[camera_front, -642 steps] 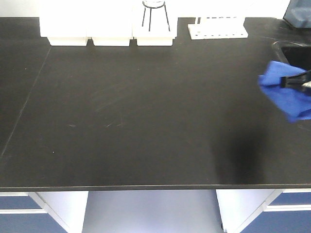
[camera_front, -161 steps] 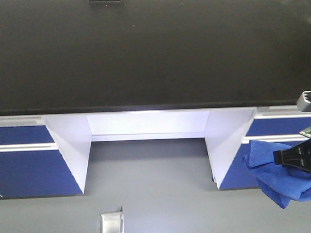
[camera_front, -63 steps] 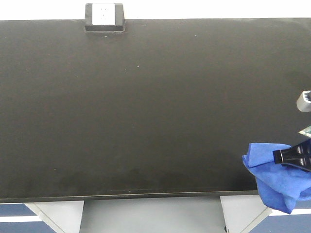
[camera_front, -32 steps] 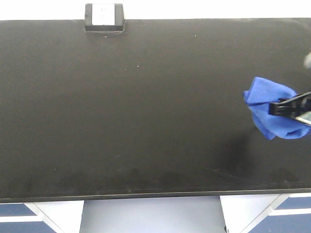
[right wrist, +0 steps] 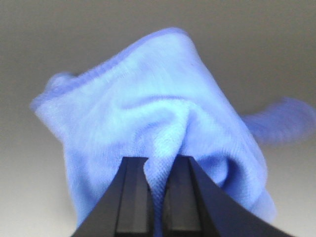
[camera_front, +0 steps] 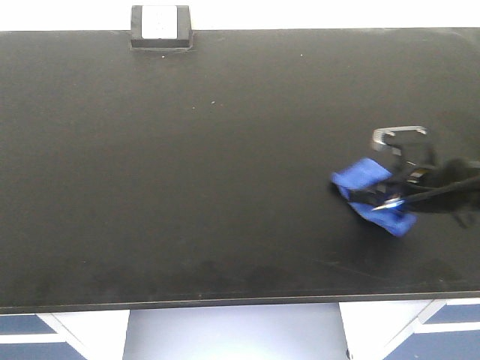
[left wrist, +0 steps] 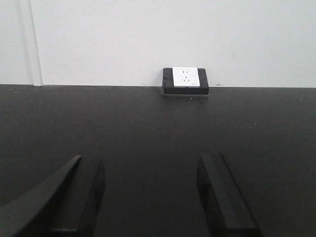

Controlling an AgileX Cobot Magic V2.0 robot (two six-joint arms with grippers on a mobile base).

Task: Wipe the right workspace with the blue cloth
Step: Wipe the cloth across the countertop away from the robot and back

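The blue cloth (camera_front: 362, 175) is seen over the right workspace (camera_front: 187, 165), a wide black desk top. It is found near the right edge of the desk, about halfway between the back edge and the front edge. It is held by the right gripper (right wrist: 157, 190), and the two black fingers (right wrist: 133, 197) are pressed together on a fold of the cloth. In the right wrist view the cloth is bunched up and wrinkly, and it is spread out past the fingers on both sides. In the front view the cloth and the arm are blurred, so it cannot be told if the cloth is touching the desk top or is just above it. A small black socket box (camera_front: 160, 27) with a white face is set at the back edge of the desk, toward the back left corner, well apart from the cloth. The left gripper (left wrist: 148, 160) is seen only in the left wrist view. Its two dark fingers are spread wide apart, and nothing is held between them. It is pointed across the desk top at the socket box and the white wall (left wrist: 148, 39) behind the back edge.
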